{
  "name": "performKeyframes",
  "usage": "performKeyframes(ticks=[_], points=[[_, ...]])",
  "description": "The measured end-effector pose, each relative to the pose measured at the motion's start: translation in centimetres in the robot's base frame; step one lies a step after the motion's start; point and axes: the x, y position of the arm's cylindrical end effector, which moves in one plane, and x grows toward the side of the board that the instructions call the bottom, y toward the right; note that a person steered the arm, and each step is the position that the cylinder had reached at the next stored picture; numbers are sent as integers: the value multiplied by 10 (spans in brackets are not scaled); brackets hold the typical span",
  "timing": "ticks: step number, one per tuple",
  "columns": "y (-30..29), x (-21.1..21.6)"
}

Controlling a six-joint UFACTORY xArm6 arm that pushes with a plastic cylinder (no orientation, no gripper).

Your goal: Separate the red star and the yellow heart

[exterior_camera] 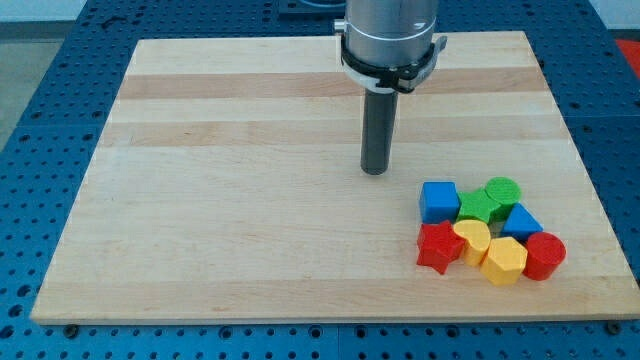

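Observation:
The red star [436, 247] lies near the view's bottom right, touching the yellow heart [473, 240] on its right. Both sit in a tight cluster of blocks. My tip [374, 170] is above and to the left of the cluster, apart from every block, roughly level with a spot above the blue cube [438, 201].
The cluster also holds a green star [478, 208], a green cylinder [502, 190], a blue block [522, 222], a yellow hexagon [503, 262] and a red cylinder [545, 255]. The wooden board [220, 200] ends close to the cluster at the view's right and bottom.

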Motion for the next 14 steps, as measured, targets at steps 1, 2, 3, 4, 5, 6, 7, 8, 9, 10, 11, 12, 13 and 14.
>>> performKeyframes(ticks=[1,2,3,4,5,6,7,8,9,10,11,12,13,14], points=[[-20,-8],[-67,7],[-96,22],[-97,22],[-98,25],[-114,67],[-128,109],[-123,151],[-73,160],[-10,160],[42,160],[65,160],[66,138],[67,105]])
